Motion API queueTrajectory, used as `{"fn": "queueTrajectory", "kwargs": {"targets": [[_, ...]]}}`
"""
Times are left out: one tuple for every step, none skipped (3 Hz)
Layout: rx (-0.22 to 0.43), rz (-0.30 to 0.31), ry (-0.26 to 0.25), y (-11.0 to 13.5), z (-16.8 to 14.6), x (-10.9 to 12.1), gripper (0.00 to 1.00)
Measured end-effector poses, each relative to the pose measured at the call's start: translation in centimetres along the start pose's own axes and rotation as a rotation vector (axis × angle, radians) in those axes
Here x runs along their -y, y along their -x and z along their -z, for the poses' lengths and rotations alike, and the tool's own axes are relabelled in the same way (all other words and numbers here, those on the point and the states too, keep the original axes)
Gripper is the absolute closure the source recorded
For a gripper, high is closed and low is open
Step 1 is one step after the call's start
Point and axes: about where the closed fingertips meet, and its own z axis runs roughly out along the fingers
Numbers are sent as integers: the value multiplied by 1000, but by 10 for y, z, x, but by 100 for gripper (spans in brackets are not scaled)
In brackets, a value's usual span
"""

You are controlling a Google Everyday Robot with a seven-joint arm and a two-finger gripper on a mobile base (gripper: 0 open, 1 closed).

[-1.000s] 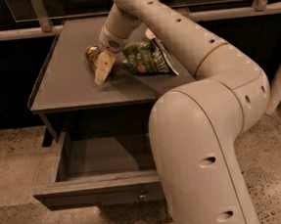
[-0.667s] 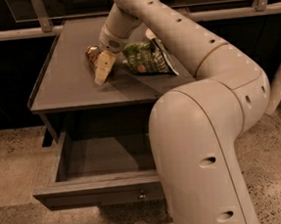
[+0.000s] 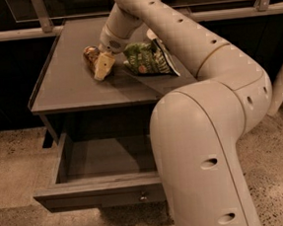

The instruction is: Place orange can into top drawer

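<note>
In the camera view, the end effector is low over the grey desk, at the tip of the pale arm that arcs in from the right. The orange can sits on the desk right against the end effector, on its left as seen. Whether the end effector is clamped on the can or open cannot be told. A green chip bag lies just right of the end effector. Below it and nearer the camera, the top drawer stands open, with a round knob on its front panel; the arm hides the drawer's right part.
</note>
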Motion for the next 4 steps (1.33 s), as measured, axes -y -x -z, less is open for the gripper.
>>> {"fn": "queueTrajectory", "kwargs": {"targets": [[0, 0, 0, 0, 0, 0, 64], [0, 0, 0, 0, 0, 0, 88], [0, 0, 0, 0, 0, 0, 100], [13, 3, 18, -2, 1, -6, 100]]}}
